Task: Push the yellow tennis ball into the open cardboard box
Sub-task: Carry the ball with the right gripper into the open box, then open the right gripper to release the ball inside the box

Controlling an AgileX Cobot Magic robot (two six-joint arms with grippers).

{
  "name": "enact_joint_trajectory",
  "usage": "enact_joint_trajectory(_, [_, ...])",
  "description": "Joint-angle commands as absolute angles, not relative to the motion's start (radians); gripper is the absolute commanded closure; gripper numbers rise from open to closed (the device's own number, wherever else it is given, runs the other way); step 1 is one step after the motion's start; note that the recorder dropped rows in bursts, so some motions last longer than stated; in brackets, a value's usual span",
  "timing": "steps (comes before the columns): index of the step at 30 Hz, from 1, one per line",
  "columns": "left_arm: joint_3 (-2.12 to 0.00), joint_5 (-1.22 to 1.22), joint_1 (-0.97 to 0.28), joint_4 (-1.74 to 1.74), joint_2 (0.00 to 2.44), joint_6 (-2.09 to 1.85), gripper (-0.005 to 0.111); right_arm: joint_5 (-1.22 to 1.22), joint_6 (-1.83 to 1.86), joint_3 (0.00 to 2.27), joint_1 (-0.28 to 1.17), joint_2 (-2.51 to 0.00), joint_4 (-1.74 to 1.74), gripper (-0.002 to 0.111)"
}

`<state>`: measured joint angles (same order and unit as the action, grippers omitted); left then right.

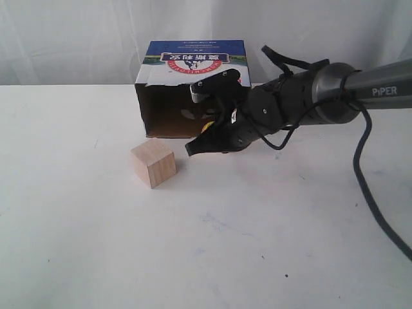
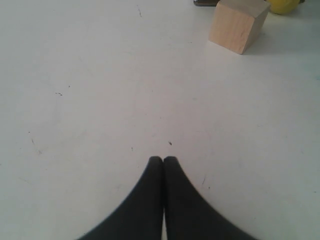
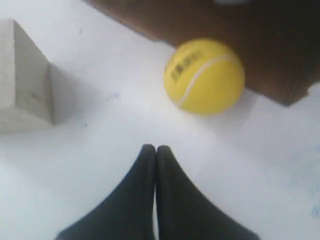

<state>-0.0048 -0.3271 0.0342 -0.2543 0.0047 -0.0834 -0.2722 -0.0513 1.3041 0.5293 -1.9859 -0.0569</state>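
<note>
The yellow tennis ball [image 3: 204, 76] rests on the white table right at the mouth of the open cardboard box [image 3: 250, 40], its dark print facing the right wrist camera. My right gripper [image 3: 154, 148] is shut with nothing in it, its tips a short way from the ball and not touching it. In the exterior view the box [image 1: 191, 59] lies with its dark opening toward the camera. The right gripper [image 1: 191, 149] reaches across in front of it and hides most of the ball [image 1: 206, 127]. My left gripper [image 2: 163, 159] is shut and empty over bare table, far from the ball [image 2: 283, 6].
A pale wooden cube [image 1: 153, 163] stands on the table just left of the right gripper's tips and in front of the box's left corner. It also shows in the wrist views as the cube [image 3: 22, 75] and the cube [image 2: 235, 25]. A black cable [image 1: 370, 193] trails from the right arm.
</note>
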Motion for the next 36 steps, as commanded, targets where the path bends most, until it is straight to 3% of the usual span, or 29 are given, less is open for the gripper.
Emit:
enact_joint_trajectory(1, [0.0, -0.331, 0.028, -0.263, 0.0, -0.075, 0.107, -0.573, -0.052, 1.352, 0.52, -1.997, -0.02, 0.108])
enact_joint_trajectory(5, [0.0, -0.331, 0.028, -0.263, 0.0, -0.075, 0.107, -0.736, 0.107, 1.419, 0.501, -2.037, 0.132, 0.108])
enact_joint_trajectory(13, [0.0, -0.331, 0.028, -0.263, 0.0, -0.075, 0.107, -0.651, 0.159, 1.592, 0.447, -2.116, 0.273, 0.108])
enact_joint_trajectory(23, [0.0, -0.331, 0.028, -0.263, 0.0, -0.075, 0.107, -0.649, 0.368, 1.609, 0.449, -2.203, 0.577, 0.108])
enact_joint_trajectory(28, [0.0, -0.331, 0.028, -0.263, 0.0, -0.075, 0.107, -0.478, 0.375, 1.628, 0.449, -2.246, 0.592, 0.108])
enact_joint_trajectory(33, [0.0, -0.331, 0.028, -0.263, 0.0, -0.075, 0.107, -0.155, 0.373, 1.709, 0.427, -2.295, 0.597, 0.108])
enact_joint_trajectory(36, [0.0, -0.331, 0.028, -0.263, 0.0, -0.075, 0.107, -0.175, 0.34, 1.714, 0.428, -2.265, 0.601, 0.108])
